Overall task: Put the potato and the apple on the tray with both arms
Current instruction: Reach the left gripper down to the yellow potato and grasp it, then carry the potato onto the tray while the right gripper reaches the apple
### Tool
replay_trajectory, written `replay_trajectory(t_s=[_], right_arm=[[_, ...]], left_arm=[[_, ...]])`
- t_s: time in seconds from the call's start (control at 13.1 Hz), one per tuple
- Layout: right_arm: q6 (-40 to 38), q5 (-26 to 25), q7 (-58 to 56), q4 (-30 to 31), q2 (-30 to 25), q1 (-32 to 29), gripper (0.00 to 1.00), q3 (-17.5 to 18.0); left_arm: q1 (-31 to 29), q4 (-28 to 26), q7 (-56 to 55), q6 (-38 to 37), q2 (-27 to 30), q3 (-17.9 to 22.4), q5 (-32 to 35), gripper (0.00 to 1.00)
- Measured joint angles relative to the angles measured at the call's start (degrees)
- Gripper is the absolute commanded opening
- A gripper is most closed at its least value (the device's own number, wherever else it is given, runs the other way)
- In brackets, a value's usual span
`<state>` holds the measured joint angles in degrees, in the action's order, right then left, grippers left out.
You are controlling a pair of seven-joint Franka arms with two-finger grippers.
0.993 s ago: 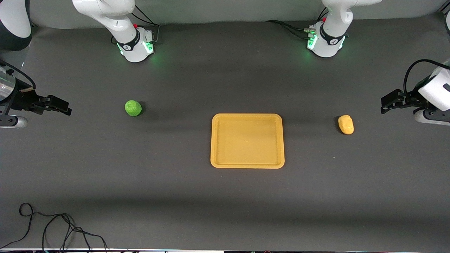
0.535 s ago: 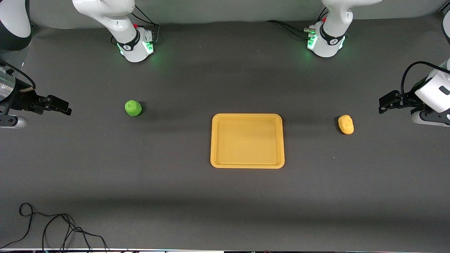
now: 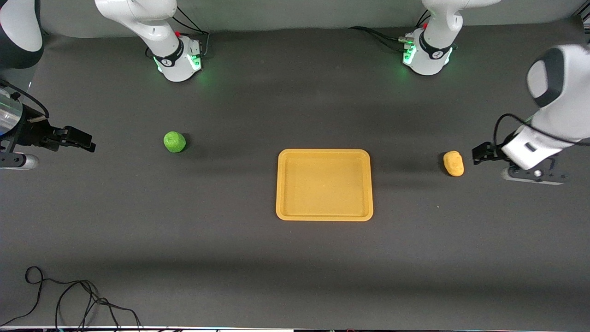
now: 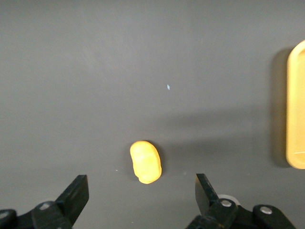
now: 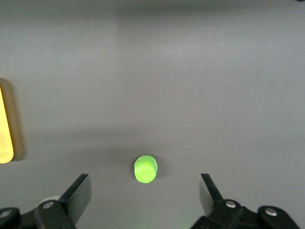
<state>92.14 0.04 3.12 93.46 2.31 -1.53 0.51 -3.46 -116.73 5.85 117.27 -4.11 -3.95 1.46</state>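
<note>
While both grippers hover with fingers spread, left gripper (image 3: 479,153) beside the smooth oblong yellow-orange potato (image 3: 453,163), its long axis running toward the camera, right gripper (image 3: 78,139) is well apart from the bumpy round green apple (image 3: 174,141); flat rimmed yellow-orange tray (image 3: 324,215) lies between them.

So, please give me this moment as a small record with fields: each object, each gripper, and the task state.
potato: on the table, toward the left arm's end
apple: on the table, toward the right arm's end
tray: between them, nothing in it
left gripper: jaws open, close beside the potato
right gripper: jaws open, apart from the apple
task state: neither item grasped yet
</note>
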Motion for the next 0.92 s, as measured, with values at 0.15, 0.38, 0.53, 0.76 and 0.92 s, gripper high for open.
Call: replay_trajectory(t_s=[0.15, 0.38, 0.53, 0.76, 0.92], right_arm=[[-0.08, 0.07, 0.0, 0.16, -0.23, 0.05, 1.0, 0.06], [-0.74, 0.29, 0.0, 3.79, -3.7, 0.36, 1.0, 0.13], [-1.09, 0.85, 0.02, 9.85, -9.44, 0.84, 1.0, 0.15], [0.19, 1.06, 0.03, 22.22, -21.16, 1.09, 1.0, 0.18], [1.64, 1.12, 0.03, 30.47, -28.58, 1.36, 1.0, 0.23]], left_arm=[[-0.2, -5.83, -0.11, 6.87, -2.59, 0.04, 0.05, 0.99], [-2.04, -12.24, -0.4, 12.36, -5.26, 0.19, 0.05, 0.99], [-3.1, -14.47, -0.42, 16.25, -8.44, 0.27, 0.05, 0.99], [-3.72, -14.88, -0.42, 22.64, -14.21, 0.32, 0.05, 0.53], [-3.72, -14.77, -0.42, 24.25, -16.19, 0.24, 0.05, 0.25]])
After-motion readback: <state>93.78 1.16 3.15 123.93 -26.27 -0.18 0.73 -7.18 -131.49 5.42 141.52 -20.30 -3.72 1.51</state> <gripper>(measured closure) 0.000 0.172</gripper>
